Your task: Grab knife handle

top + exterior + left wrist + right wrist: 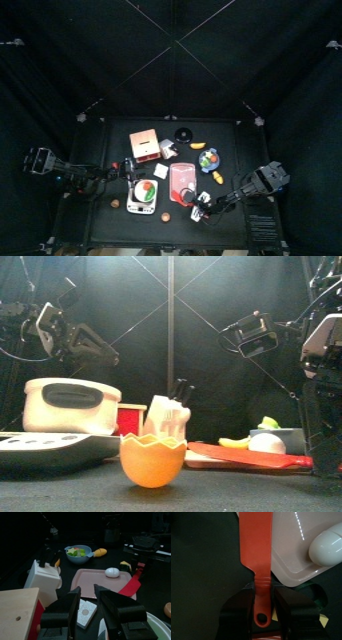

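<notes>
Overlapping pink tray [301, 547], red knife [256, 542] ran off-frame; right pincer [262, 609] clenched its handle; left pincer [85, 604] released.

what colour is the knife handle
Red-orange, same as the blade. The knife handle shows best in the right wrist view, between the right gripper fingers.

The red knife [258, 557] looks like smooth moulded plastic, faintly glossy along its flat blade and slim handle; the pink tray [301, 547] under it is shiny plastic with a soft rounded rim; the white egg [326, 546] on it shines, glassy-smooth with a bright highlight; the right gripper [261, 614] is matt black plastic; the orange eggshell cup [152, 459] has a satin sheen; the white knife block [44, 577] looks smooth and matt; the table [204, 567] is dull black.
</notes>
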Robot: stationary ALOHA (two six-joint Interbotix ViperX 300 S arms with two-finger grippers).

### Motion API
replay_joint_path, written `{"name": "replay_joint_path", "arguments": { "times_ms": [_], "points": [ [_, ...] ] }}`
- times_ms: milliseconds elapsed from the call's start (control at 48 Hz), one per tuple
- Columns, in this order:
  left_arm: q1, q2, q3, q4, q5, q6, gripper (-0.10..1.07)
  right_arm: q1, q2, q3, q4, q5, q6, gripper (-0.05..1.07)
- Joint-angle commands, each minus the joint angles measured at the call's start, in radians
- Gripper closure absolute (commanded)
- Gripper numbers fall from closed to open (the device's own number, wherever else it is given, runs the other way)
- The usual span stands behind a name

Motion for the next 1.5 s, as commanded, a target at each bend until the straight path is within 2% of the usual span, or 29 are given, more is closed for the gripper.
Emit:
{"name": "replay_joint_path", "arguments": {
  "times_ms": [0,500,771,1479],
  "points": [
    [0.003,0.000,-0.017,0.002,-0.005,0.002,0.26,-0.002,-0.029,-0.018,-0.006,0.002,0.000,0.53],
    [0.003,-0.011,-0.025,0.009,-0.005,0.003,0.26,0.011,-0.094,-0.083,-0.092,0.153,0.002,0.53],
    [0.003,-0.011,-0.025,0.009,-0.005,0.002,0.26,0.008,-0.117,-0.084,-0.127,0.156,0.002,0.53],
    [0.003,-0.011,-0.028,0.009,-0.005,0.000,0.26,0.006,-0.109,-0.077,-0.127,0.158,0.000,0.54]
  ]
}}
